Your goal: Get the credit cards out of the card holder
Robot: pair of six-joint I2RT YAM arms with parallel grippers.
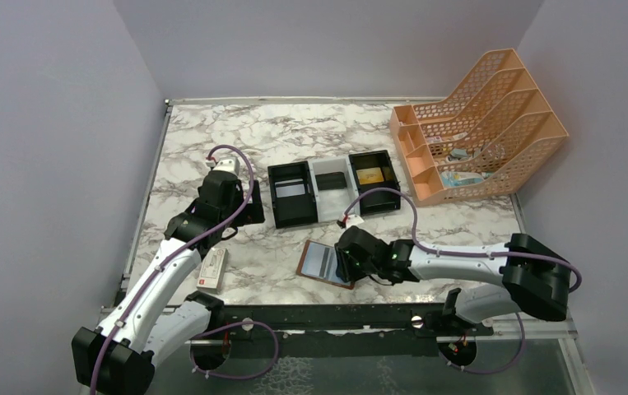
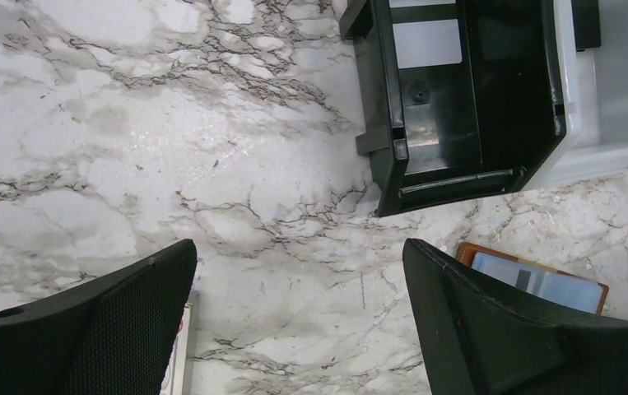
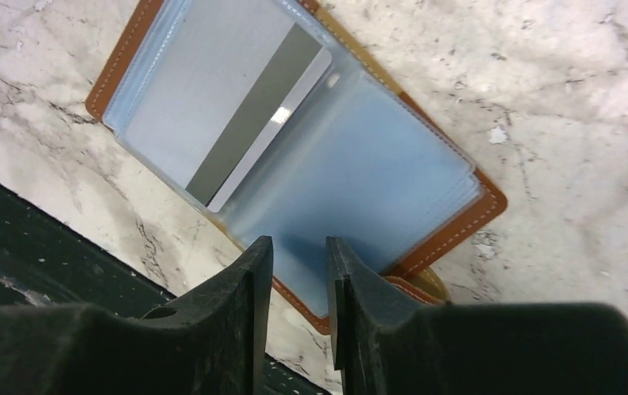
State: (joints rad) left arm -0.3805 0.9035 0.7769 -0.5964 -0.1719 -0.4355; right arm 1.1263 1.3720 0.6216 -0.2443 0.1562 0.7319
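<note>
One open wallet (image 1: 318, 262), lying slantwise near the tray (image 1: 323, 200), shows one card (image 3: 236, 123). The right gripper (image 3: 298, 247) is barely parted over it, and the left gripper (image 2: 298, 251) is wide open and empty.

A marble-patterned table (image 1: 211, 148), white with grey-brown veins, is seen from above. Four things lie directly on it. Just past the centre, toward 12 o'clock, sits a three-part tray (image 1: 295, 216): black compartments at either end and a white one between. At 2 o'clock, in the far right corner, stands an orange mesh rack (image 1: 532, 136) with stepped dividers. At 6 o'clock, near the front edge, a brown card holder (image 1: 324, 263) lies open and flat, pale blue pockets facing up. At 8 o'clock lies a long white box (image 1: 212, 268) with a red mark, well apart from the card holder.
</note>
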